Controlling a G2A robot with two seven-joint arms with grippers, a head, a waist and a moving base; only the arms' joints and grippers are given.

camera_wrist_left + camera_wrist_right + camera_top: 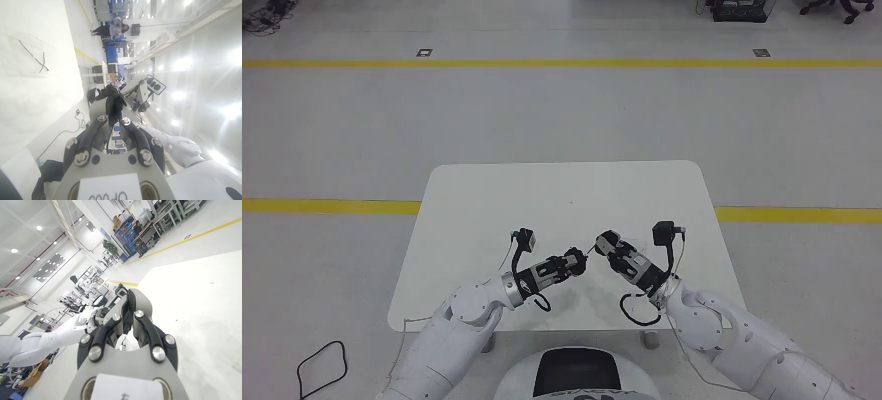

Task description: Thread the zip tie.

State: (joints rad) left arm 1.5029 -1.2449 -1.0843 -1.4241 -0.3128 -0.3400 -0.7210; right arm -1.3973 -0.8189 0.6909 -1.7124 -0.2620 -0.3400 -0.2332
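Both arms meet over the near middle of the white table [542, 200]. My left gripper [577, 261] [113, 98] is shut, and a thin black zip tie [111, 130] runs out from between its pads back toward the wrist. My right gripper [600, 244] [130, 301] faces it, almost tip to tip, with its pads pressed together. A short dark stretch of the zip tie [589, 251] bridges the small gap between the two grippers. How the tie's ends sit inside the fingers is hidden.
A clear flat tray [11, 62] lies on the table in the left wrist view, holding a few loose black ties [35, 56]. The far half of the table is bare. The table's rounded front edge lies close below both arms.
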